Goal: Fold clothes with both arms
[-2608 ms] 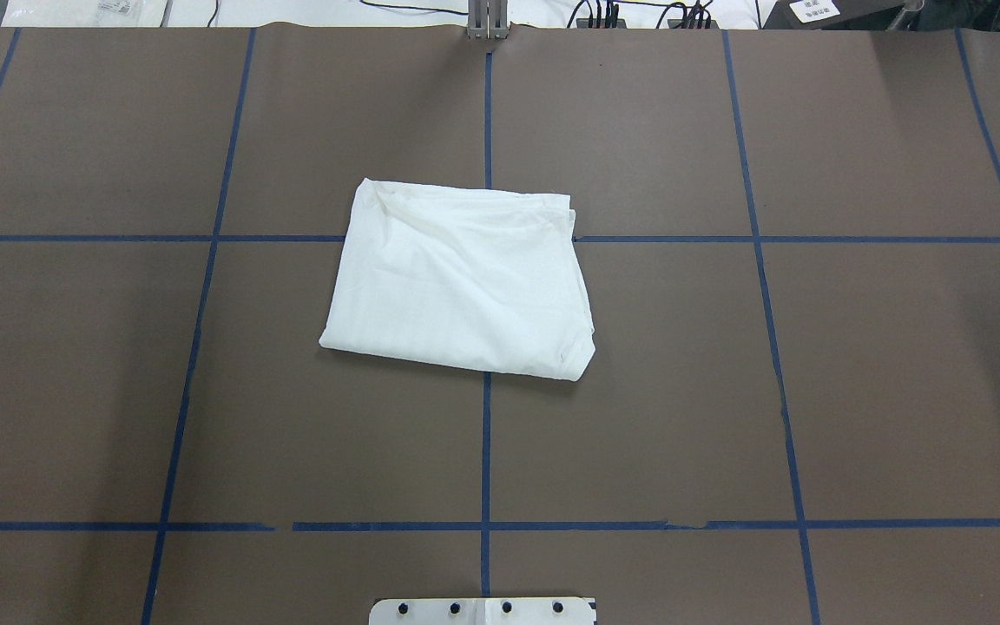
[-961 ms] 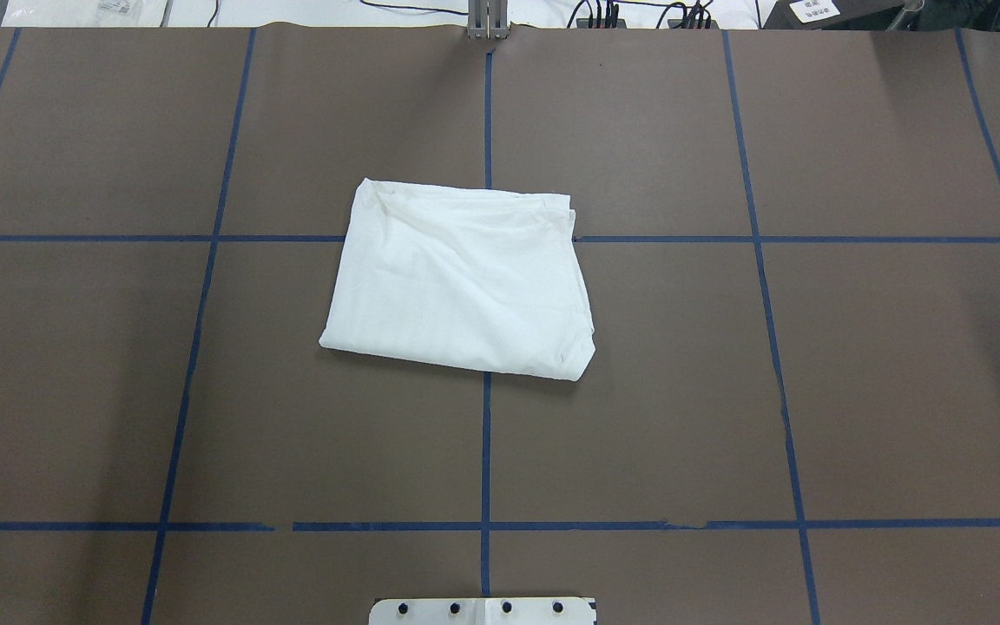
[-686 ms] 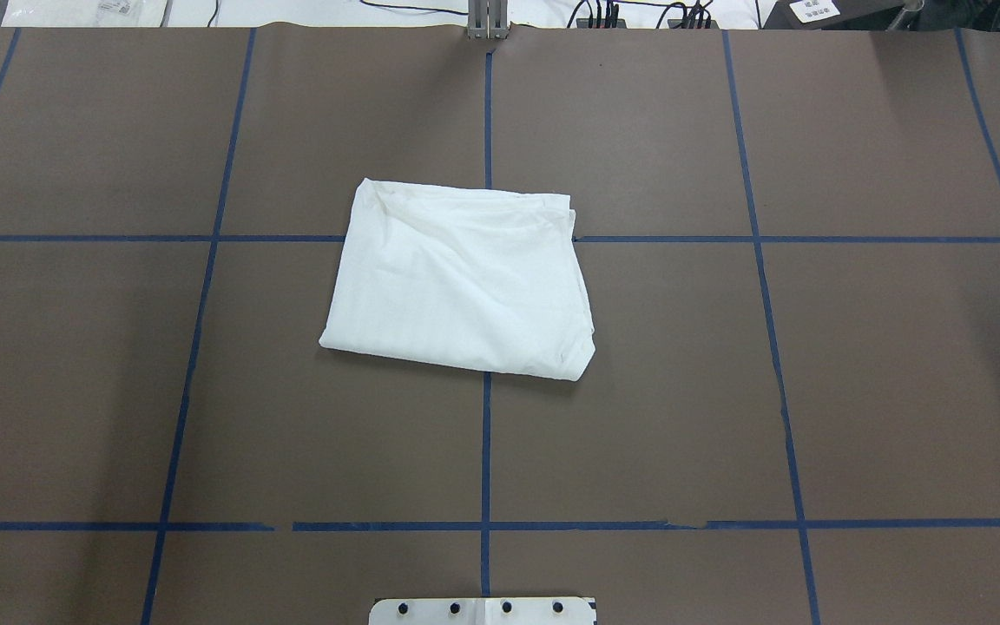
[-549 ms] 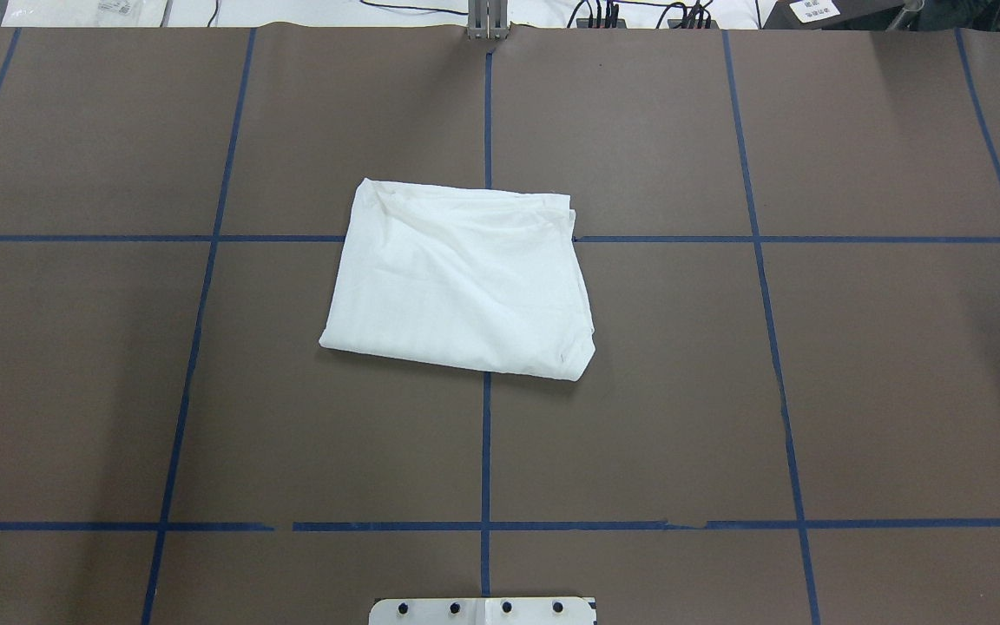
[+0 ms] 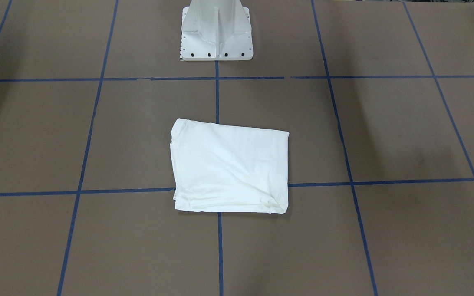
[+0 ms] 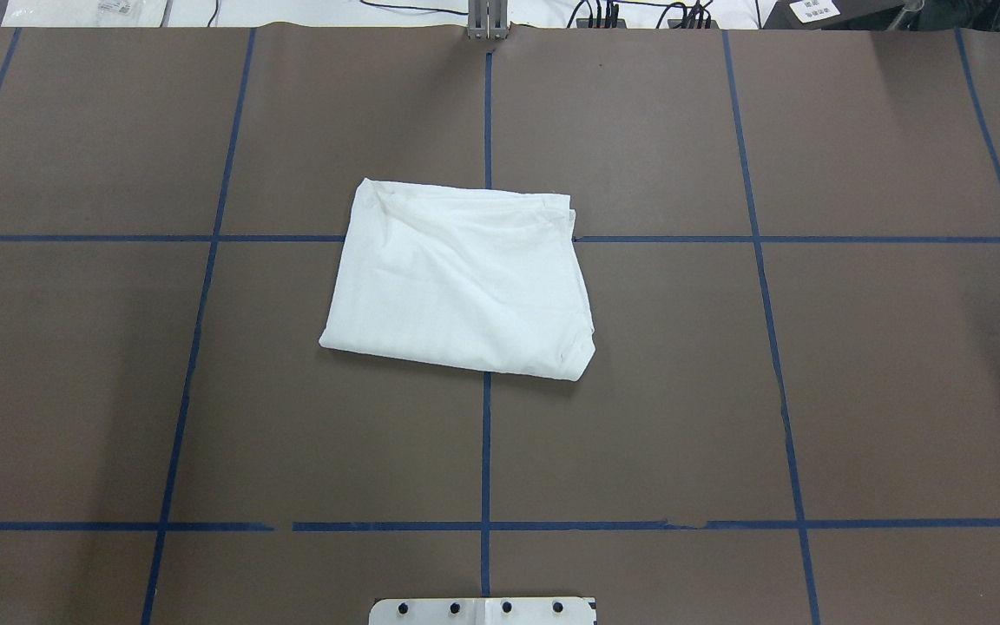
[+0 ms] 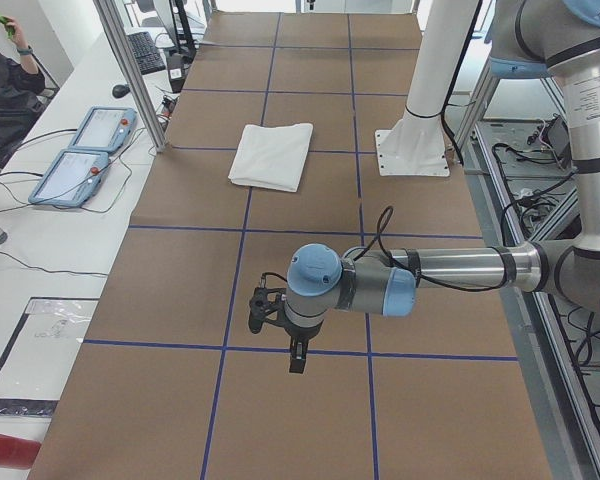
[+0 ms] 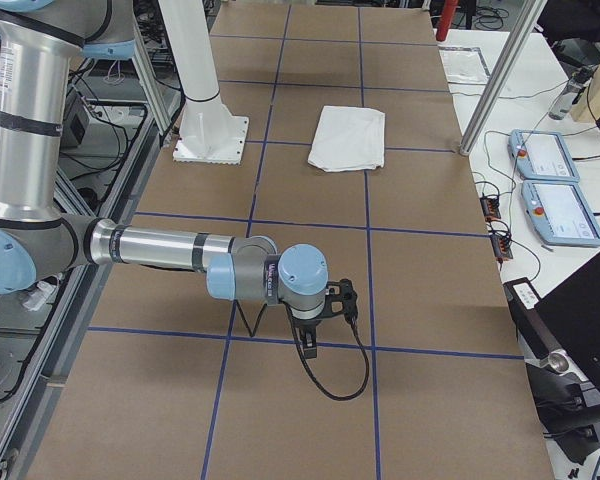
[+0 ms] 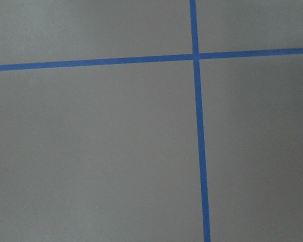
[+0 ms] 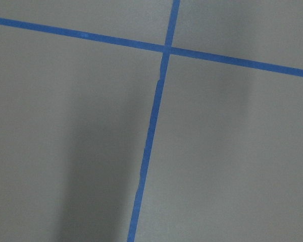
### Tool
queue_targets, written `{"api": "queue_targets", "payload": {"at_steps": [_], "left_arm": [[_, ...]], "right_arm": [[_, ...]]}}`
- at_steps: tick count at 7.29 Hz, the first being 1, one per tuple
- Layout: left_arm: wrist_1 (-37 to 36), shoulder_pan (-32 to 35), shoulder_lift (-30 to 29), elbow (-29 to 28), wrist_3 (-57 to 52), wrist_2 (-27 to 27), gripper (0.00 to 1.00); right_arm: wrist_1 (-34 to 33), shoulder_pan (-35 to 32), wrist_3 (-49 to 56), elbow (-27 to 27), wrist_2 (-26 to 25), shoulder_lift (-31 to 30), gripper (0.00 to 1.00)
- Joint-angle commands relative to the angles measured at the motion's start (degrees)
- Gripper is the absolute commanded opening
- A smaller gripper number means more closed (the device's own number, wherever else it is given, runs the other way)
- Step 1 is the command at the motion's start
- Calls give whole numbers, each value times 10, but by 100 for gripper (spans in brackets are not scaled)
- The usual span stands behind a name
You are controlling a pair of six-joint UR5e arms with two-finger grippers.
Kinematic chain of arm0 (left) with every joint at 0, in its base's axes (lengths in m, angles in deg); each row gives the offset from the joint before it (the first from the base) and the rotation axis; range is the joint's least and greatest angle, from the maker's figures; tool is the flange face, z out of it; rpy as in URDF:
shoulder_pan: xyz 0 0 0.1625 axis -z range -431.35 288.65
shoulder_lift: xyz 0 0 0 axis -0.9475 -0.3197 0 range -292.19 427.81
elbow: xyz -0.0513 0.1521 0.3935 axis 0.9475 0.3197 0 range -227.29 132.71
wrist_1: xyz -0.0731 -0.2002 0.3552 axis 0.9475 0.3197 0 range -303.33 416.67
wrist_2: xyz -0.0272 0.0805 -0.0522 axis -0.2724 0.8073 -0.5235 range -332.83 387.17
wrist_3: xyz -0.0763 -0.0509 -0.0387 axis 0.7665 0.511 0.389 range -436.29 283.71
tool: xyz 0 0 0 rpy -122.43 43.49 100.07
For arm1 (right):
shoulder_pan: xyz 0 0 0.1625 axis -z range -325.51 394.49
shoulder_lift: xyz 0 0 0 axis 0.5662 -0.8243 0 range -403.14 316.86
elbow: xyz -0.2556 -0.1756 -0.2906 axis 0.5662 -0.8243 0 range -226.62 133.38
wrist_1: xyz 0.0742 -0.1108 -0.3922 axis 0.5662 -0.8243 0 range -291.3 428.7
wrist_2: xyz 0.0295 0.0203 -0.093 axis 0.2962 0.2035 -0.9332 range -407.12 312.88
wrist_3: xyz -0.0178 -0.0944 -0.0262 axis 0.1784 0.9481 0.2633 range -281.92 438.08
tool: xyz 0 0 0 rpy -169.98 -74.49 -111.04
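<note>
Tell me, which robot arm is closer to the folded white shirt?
Probably left, marginally. The left arm and right arm hover mirrored, far out on opposite sides, but the shirt lies slightly toward the left side.

We find the left gripper [image 7: 276, 322] only at the lower centre of the exterior left view, dark and small; how its jaws stand cannot be told. The right gripper [image 8: 328, 303], at the lower centre of the exterior right view, is equally unreadable. The left arm [image 7: 450, 268] runs off that frame's right edge, and the right arm [image 8: 150, 245] off its frame's left edge.

The shirt [image 6: 461, 278] lies folded and its inner layers are hidden; the pucker at its lower right may be a hem.

The pedestal base [image 6: 483, 610] is cut by the overhead frame's bottom edge. A person [image 7: 0, 95] is cropped at the upper left.
</note>
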Motion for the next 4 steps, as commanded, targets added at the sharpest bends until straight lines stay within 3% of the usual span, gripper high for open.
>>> {"api": "queue_targets", "payload": {"at_steps": [1, 4], "left_arm": [[0, 0, 0, 0, 0, 0, 100], [0, 0, 0, 0, 2, 1, 100]], "right_arm": [[1, 0, -1, 0, 2, 0, 100], [1, 0, -1, 1, 5, 0, 100]]}}
